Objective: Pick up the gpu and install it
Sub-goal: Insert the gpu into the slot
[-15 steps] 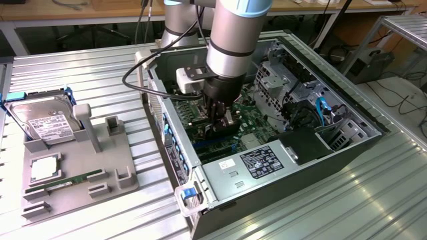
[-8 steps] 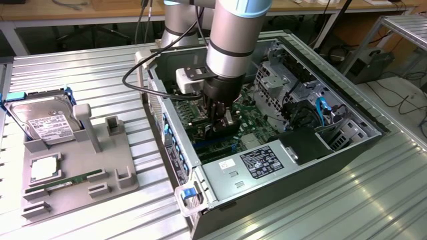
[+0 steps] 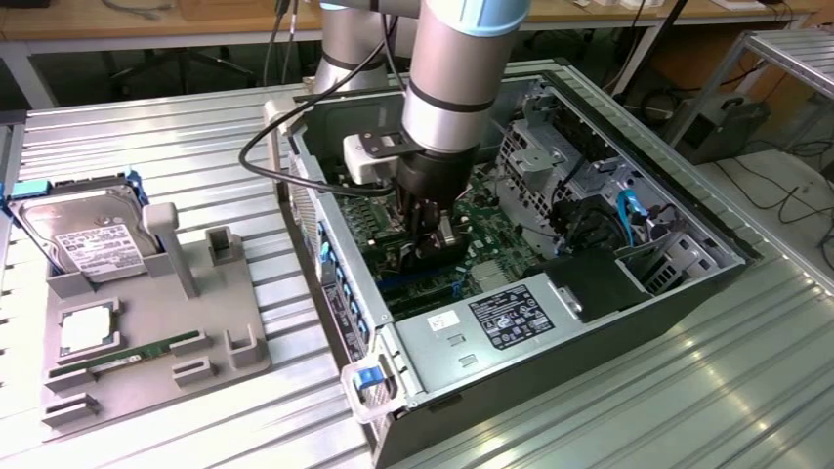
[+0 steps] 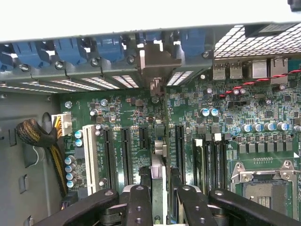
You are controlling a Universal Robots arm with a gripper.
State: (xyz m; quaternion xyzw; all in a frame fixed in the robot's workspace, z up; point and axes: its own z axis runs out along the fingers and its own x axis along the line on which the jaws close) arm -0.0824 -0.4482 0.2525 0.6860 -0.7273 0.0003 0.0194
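Note:
My gripper [image 3: 431, 234] is down inside the open computer case [image 3: 651, 195], over the green motherboard [image 3: 489, 234]. It is shut on the gpu [image 4: 159, 162], a thin card seen edge-on between the two black fingers [image 4: 140, 202]. The card's silver bracket [image 4: 160, 59] stands against the case's rear slot openings, between the blue latches [image 4: 75, 49]. The card's lower edge runs along the line of a black expansion slot [image 4: 179, 146]; whether it is seated in a slot I cannot tell. In the exterior view the gpu [image 3: 428, 259] shows as a dark piece under the fingers.
A grey fixture [image 3: 156, 376] on the exterior view's left holds a silver hard drive [image 3: 85, 239] and a green memory stick [image 3: 124, 357]. Inside the case are the power supply [image 3: 509, 318], drive cages [image 3: 548, 147], a braided cable bundle [image 4: 40, 134] and the CPU socket [image 4: 263, 188].

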